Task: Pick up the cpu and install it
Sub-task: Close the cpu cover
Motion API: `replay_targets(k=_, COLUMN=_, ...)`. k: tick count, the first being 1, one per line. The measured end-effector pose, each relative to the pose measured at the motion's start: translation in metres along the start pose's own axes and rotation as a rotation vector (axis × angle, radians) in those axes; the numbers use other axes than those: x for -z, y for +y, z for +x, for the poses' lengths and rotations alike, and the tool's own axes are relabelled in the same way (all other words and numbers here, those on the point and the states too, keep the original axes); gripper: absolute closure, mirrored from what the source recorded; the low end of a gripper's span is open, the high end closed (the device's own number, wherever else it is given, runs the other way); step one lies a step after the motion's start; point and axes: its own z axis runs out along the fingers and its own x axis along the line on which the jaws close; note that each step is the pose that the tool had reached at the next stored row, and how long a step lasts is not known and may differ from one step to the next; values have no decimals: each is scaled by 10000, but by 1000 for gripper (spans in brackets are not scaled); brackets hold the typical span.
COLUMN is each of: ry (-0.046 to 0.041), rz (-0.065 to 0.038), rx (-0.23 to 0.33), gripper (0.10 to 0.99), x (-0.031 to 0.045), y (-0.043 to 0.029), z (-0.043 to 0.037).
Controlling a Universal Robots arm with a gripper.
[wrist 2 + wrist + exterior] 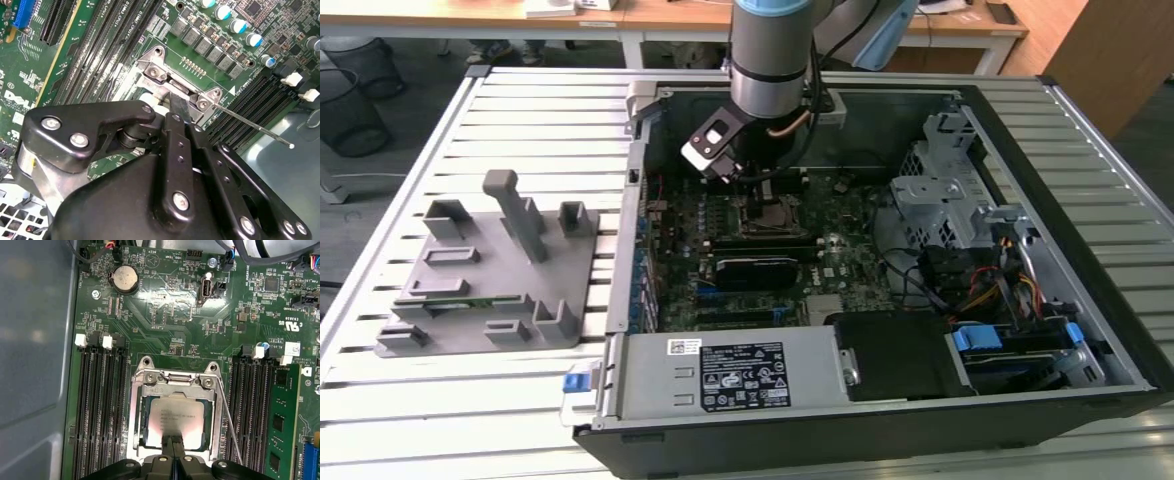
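right of the fixture (pixel 494 270), the cpu (pixel 177 422) lies flat in the socket (pixel 136 390), so seating looks done, though the lever (pixel 230 425) seems not yet latched; the arm (pixel 771 60) stands upright over it, gripper (pixel 173 442) fingers pressed together, empty, tips at the cpu's edge.

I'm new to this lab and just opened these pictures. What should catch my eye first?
The robot arm reaches down into the open computer case in the exterior view, with a grey fixture on that view's left. In the first wrist view, the silver cpu lies in its socket, the gripper at its edge with fingers shut.
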Motion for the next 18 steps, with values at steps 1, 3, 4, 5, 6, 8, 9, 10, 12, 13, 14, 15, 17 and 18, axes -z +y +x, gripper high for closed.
replay_targets(k=1, ry=6, rz=-1, rx=0, gripper=980, x=0, y=3, z=0)
replay_targets(k=3, ry=13, rz=-3, rx=-1, gripper=980, x=2, y=5, z=0)
replay_targets(k=4, ry=19, rz=-6, rx=0, gripper=980, x=6, y=6, z=1)
replay_targets(k=5, ry=29, rz=-13, rx=0, gripper=980, x=13, y=8, z=2)
replay_targets(k=6, ry=23, rz=-8, rx=1, gripper=980, x=31, y=7, z=1)
replay_targets(k=8, ry=16, rz=-3, rx=0, gripper=980, x=80, y=6, z=-1)
replay_targets(k=9, ry=15, rz=-2, rx=0, gripper=980, x=111, y=6, z=-1)
replay_targets(k=10, ry=15, rz=-2, rx=0, gripper=980, x=144, y=5, z=-1)
replay_targets(k=12, ry=14, rz=-1, rx=0, gripper=980, x=206, y=5, z=-1)
replay_targets(k=13, ry=15, rz=-1, rx=1, gripper=980, x=221, y=5, z=-3)
replay_targets(k=14, ry=18, rz=-2, rx=3, gripper=980, x=224, y=5, z=-8)
replay_targets(k=15, ry=18, rz=-3, rx=2, gripper=980, x=225, y=4, z=-14)
replay_targets(k=17, ry=19, rz=-2, rx=0, gripper=980, x=225, y=16, z=-23)
replay_targets(k=18, ry=18, rz=-1, rx=1, gripper=980, x=225, y=28, z=-24)
